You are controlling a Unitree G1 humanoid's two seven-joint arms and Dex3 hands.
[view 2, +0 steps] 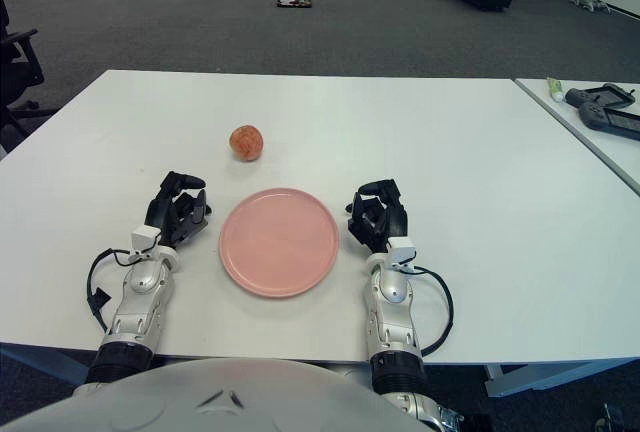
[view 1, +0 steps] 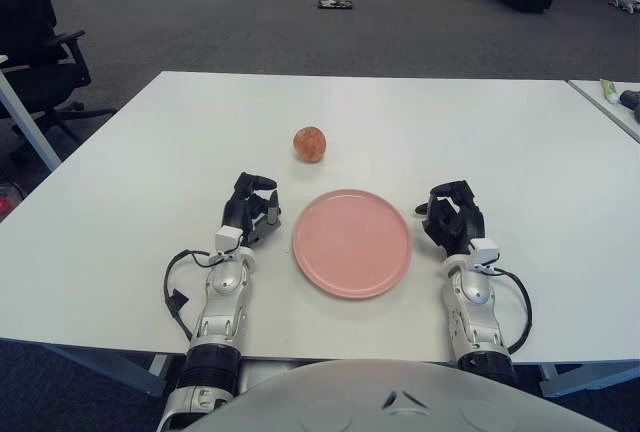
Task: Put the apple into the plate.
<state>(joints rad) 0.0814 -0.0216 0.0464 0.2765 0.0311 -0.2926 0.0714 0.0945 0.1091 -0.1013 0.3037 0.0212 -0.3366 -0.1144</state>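
A reddish-yellow apple (view 1: 310, 144) sits on the white table (view 1: 500, 142), a short way behind the pink plate (view 1: 352, 242). The round plate lies flat near the front edge and holds nothing. My left hand (view 1: 250, 207) shows just left of the plate, its dark fingers curled with nothing in them; the apple lies ahead of it and slightly right. My right hand (view 1: 450, 214) shows just right of the plate, fingers also curled around nothing.
A second table (view 1: 610, 102) at the far right carries a small green-and-white tube and dark devices (view 2: 605, 112). An office chair (view 1: 40, 52) stands off the table's left side. Grey carpet stretches behind.
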